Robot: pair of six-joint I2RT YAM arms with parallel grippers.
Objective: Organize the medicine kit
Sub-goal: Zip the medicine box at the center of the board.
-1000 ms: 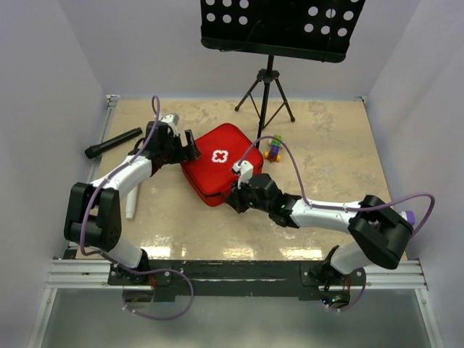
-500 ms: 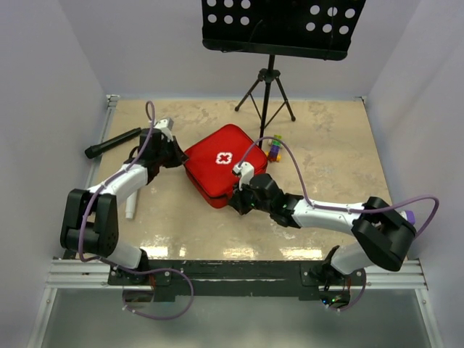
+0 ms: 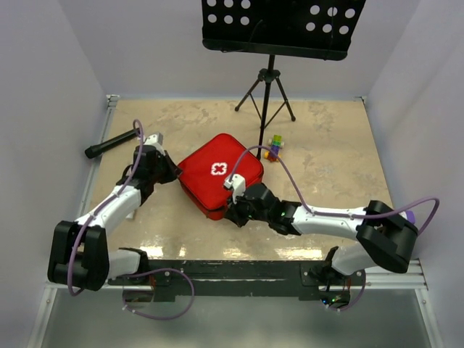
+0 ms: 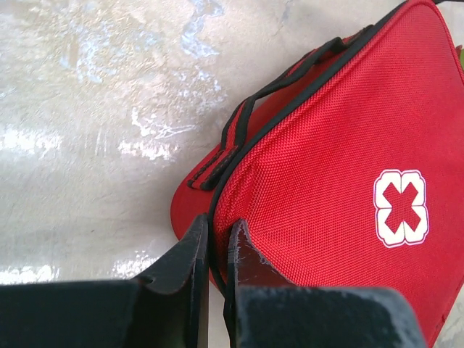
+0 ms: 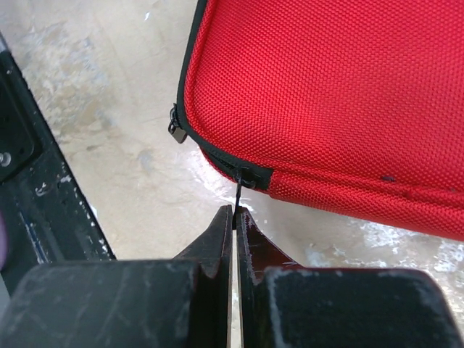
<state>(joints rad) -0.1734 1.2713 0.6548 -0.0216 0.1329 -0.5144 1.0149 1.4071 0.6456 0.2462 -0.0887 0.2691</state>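
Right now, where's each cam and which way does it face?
Top: overhead behind the robot, looking down at table and kit; left arm and right arm show.
Left wrist: on left arm, facing kit's corner; left tool shows.
Right wrist: on right arm, facing kit's zip edge; right tool shows.
All share the kit.

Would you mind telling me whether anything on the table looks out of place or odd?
Nothing looks spilled or damaged. The red case lies closed but cornerwise on the table. Two strays sit outside it: a black flashlight at the table's left edge and small toy blocks beside a tripod foot.
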